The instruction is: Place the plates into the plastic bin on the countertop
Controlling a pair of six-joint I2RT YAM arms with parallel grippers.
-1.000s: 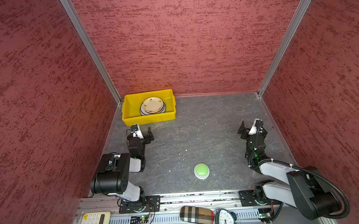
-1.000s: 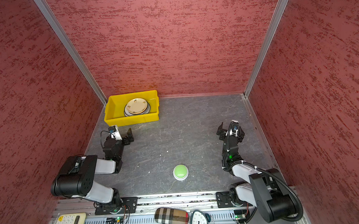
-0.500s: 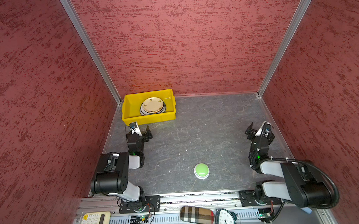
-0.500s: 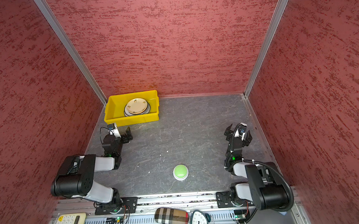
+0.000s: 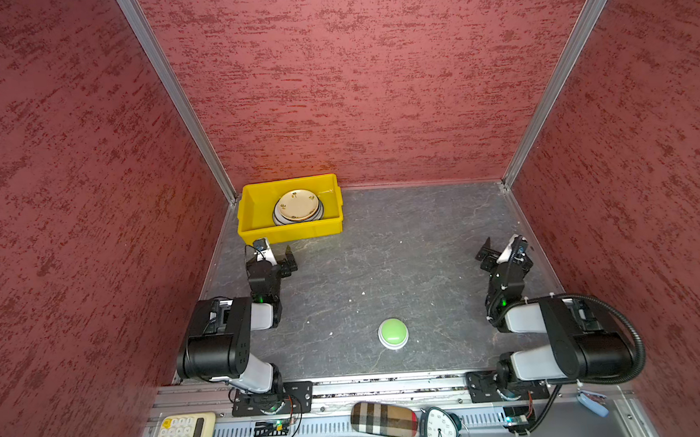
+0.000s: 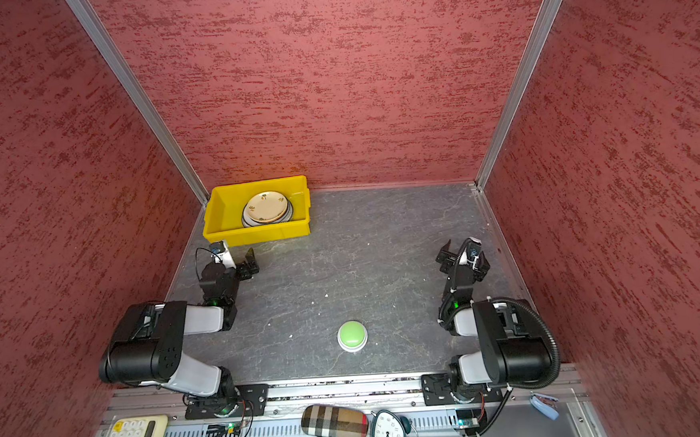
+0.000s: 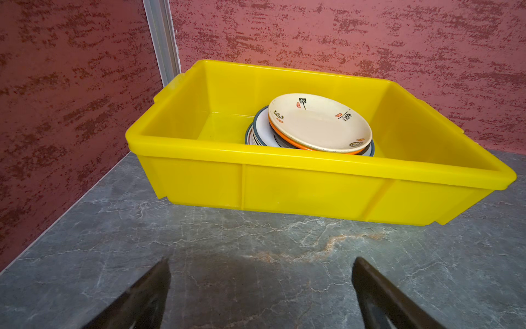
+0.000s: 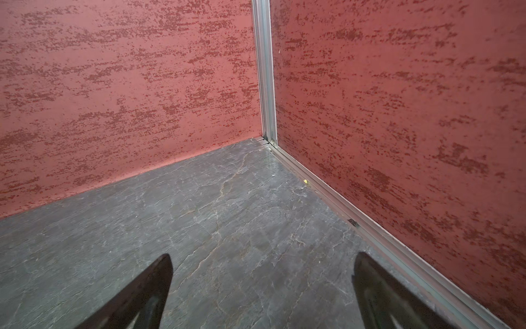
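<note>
My left gripper [image 7: 261,265] is spread wide and empty, low over the countertop [image 7: 113,228], facing the yellow plastic bin [image 7: 284,188] just ahead. My right gripper [image 8: 263,256] is also spread and empty, facing a bare corner well apart from the bin. The plates [image 7: 320,125] sit in 1 stack inside the bin, with a cream printed one on top. I see 0 plates outside it, so I judge the task done. Both arms are folded, the right one still moving. The green dome button [image 5: 393,331] sits between them.
</note>
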